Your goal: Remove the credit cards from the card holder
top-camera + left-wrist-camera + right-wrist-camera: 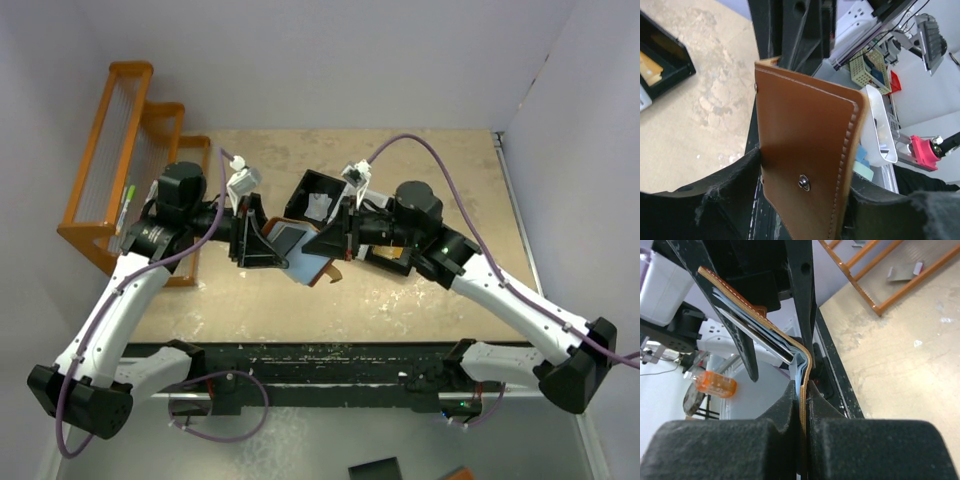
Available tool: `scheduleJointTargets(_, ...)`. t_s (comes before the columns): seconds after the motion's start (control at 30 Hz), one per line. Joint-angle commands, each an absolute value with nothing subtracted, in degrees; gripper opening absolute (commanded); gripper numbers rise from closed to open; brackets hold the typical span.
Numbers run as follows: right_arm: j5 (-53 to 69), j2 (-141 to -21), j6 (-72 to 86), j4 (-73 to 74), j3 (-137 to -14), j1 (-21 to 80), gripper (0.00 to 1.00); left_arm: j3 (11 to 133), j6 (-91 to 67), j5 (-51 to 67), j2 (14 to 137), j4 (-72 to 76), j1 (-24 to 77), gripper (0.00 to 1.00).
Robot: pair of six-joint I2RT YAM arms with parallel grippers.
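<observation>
Top view, left to right. We see an orange rack (110, 150) at 9 o'clock on the table (420, 290). The left gripper (272, 244) has its jaws apart on either side of the card holder (305, 262); we cannot tell whether they press it. The card holder sits at mid-table between both grippers, partly unfolded, with the credit cards (765, 342) tucked against its pale blue lining. A black tray (310, 185) lies at its 12 o'clock. The right gripper (322, 245), at its 3 o'clock, pinches one leather flap tight.
</observation>
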State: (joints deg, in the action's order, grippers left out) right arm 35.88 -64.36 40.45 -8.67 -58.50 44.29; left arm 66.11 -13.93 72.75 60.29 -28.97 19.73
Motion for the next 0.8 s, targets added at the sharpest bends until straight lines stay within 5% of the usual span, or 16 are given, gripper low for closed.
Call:
scheduleJointTargets(0.0,35.2,-67.5,31.2,7.0,-68.1,44.3,0.00,68.2,-3.4,75.7,62.4,-37.6,17.3,0.56)
scheduleJointTargets(0.43,35.2,-69.2,23.5,25.0,-77.1,44.3,0.00,68.3,5.3,79.0,64.9,-45.5,11.8,0.42)
scheduleJointTargets(0.77,39.9,-69.9,24.7,26.5,-78.0,44.3,0.00,68.2,7.2,82.2,65.0,-48.1,11.8,0.18)
